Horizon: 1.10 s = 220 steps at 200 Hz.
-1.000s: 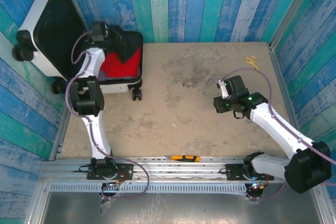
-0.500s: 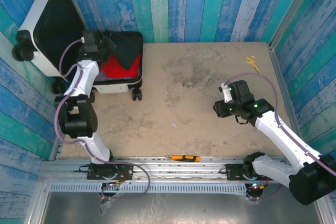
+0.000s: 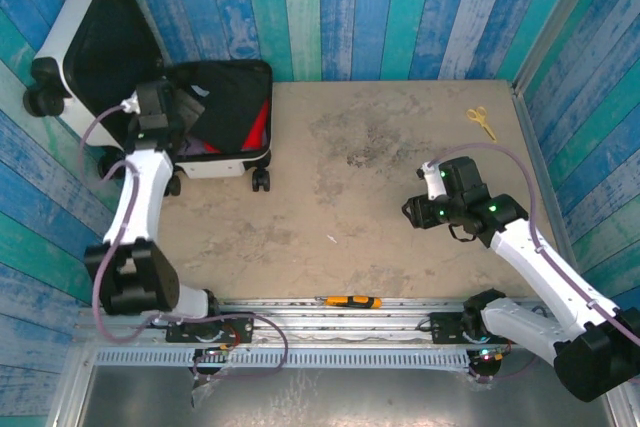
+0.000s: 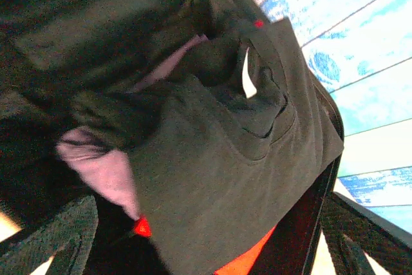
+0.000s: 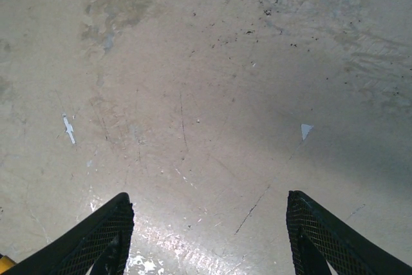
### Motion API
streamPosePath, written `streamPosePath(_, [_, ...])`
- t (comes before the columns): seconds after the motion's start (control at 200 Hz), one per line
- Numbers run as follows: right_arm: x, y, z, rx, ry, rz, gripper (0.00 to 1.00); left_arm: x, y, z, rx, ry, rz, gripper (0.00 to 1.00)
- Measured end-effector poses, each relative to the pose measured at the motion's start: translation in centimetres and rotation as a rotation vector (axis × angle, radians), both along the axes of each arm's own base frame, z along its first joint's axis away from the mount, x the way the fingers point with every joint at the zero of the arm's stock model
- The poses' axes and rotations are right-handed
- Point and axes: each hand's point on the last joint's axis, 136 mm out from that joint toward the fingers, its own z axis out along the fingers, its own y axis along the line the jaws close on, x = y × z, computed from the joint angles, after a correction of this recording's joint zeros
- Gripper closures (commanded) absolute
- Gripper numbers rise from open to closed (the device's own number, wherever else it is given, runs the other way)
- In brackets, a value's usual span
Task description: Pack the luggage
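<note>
The luggage point(image 3: 72, 17), a white hard-shell suitcase, lies open at the far left, its black-lined lid leaning on the wall. A black garment point(image 3: 225, 97) is spread in its base over a red garment point(image 3: 258, 129). My left gripper point(image 3: 172, 110) hovers over the base's left side, open; in the left wrist view the black garment point(image 4: 219, 178) lies below the left gripper point(image 4: 206, 230), with red cloth point(image 4: 248, 262) and a lavender piece point(image 4: 103, 165) peeking out. The right gripper point(image 3: 414, 209) stands open above bare table, and the wrist view shows the right gripper point(image 5: 209, 210) with nothing between its fingers.
Yellow scissors point(image 3: 481, 119) lie at the far right by the wall. An orange and black knife point(image 3: 350, 301) rests on the front rail. A small white scrap point(image 3: 332, 239) sits mid-table. Blue plank walls close in the table on three sides.
The left arm swung left across the suitcase base, and the black garment, bunched before, now lies spread over most of the red one. The right arm shifted slightly.
</note>
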Motion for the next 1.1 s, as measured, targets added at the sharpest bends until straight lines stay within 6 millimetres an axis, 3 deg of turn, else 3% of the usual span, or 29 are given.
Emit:
streamPosePath(0.105, [-0.1, 0.2, 0.0, 0.009, 0.006, 0.005, 0.35, -3.3, 0.8, 3.9, 0.077, -0.073, 0.035, 0.05])
streamPosePath(0.2, [-0.1, 0.6, 0.0, 0.032, 0.013, 0.004, 0.36, -5.0, 0.8, 6.9, 0.122, -0.139, 0.026, 0.00])
streamPosePath(0.29, [0.1, 1.2, -0.1, 0.056, 0.022, 0.008, 0.37, -5.1, 0.1, 8.3, 0.141, -0.168, -0.025, 0.11])
streamPosePath(0.386, [0.4, 1.9, -0.3, 0.074, 0.033, 0.017, 0.39, -4.0, -0.9, 8.0, 0.147, -0.155, -0.104, 0.28])
streamPosePath(0.526, [0.5, 2.9, -0.7, 0.096, 0.050, 0.032, 0.43, -0.4, -1.9, 5.1, 0.133, -0.069, -0.208, 0.65])
streamPosePath(0.631, [0.8, 3.5, -0.6, 0.113, 0.047, 0.036, 0.44, 2.3, -1.8, 1.7, 0.123, 0.026, -0.239, 0.79])
streamPosePath(0.776, [0.9, 3.9, -0.6, 0.122, 0.046, 0.041, 0.44, 4.4, -1.2, -3.4, 0.104, 0.148, -0.234, 0.88])
streamPosePath(0.971, [1.0, 4.1, -0.5, 0.126, 0.037, 0.045, 0.44, 5.5, -0.3, -9.2, 0.078, 0.307, -0.228, 1.00])
streamPosePath(1.102, [1.0, 4.1, -0.5, 0.124, 0.035, 0.050, 0.42, 5.8, 0.6, -13.0, 0.081, 0.443, -0.211, 1.00])
